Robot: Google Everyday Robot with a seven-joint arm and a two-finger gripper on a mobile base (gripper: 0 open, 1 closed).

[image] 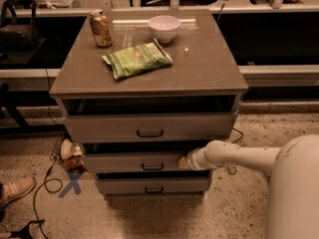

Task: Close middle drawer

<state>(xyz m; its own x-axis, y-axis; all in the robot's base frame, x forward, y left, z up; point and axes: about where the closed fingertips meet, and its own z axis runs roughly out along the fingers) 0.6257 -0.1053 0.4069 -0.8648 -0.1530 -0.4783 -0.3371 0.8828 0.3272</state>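
The middle drawer (134, 162) is the second of three grey drawers in the cabinet, with a small dark bar handle (152, 167). It stands slightly out, with a dark gap above its front. My gripper (183, 162) comes in from the right on a white arm (239, 156) and rests against the right part of the middle drawer's front, right of the handle. The top drawer (149, 127) also stands pulled out, and the bottom drawer (152, 185) sits below.
On the cabinet top (204, 63) lie a green chip bag (137, 59), a soda can (100, 28) and a white bowl (164, 28). A shoe (16, 190), cables (42, 183), a blue X mark (73, 181) and an object (70, 152) lie on the floor at left.
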